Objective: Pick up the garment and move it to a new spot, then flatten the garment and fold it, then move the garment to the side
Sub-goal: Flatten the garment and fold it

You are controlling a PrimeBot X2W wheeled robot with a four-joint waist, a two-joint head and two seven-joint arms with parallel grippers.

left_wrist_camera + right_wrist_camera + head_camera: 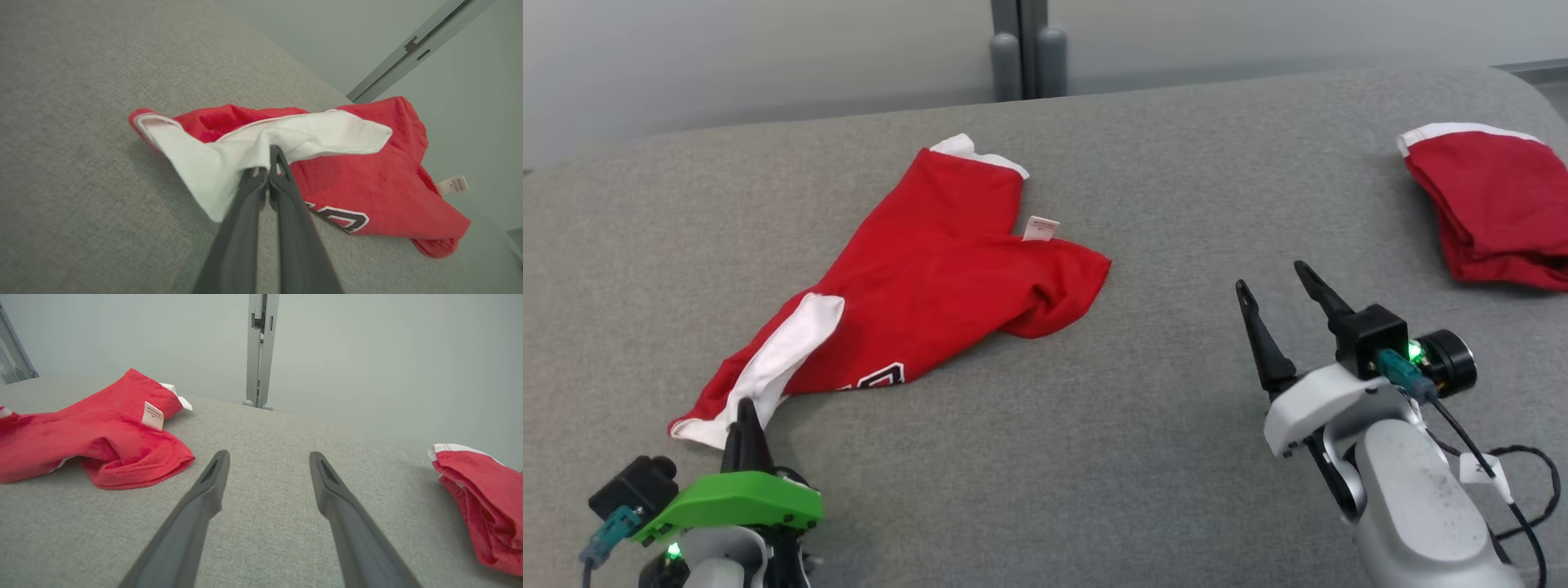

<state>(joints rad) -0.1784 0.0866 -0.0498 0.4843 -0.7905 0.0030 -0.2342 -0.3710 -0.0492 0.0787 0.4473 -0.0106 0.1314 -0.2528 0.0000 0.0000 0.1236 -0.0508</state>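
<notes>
The garment point(931, 278) is a red piece with white trim and a small white tag, lying crumpled left of centre on the grey cushion point(1143, 425). My left gripper point(745, 416) is shut on the garment's white edge at its near corner; the left wrist view shows the fingertips pinching that white fabric point(261, 151) of the garment point(367, 192). My right gripper point(1270, 286) stands open above bare cushion at the right, apart from the garment point(102, 433), with nothing between its fingers point(212, 477).
A second red piece with white trim point(1494, 204) lies folded at the far right of the cushion, also seen as the folded piece point(482, 498) in the right wrist view. A grey post point(1027, 49) stands behind the cushion against a pale wall.
</notes>
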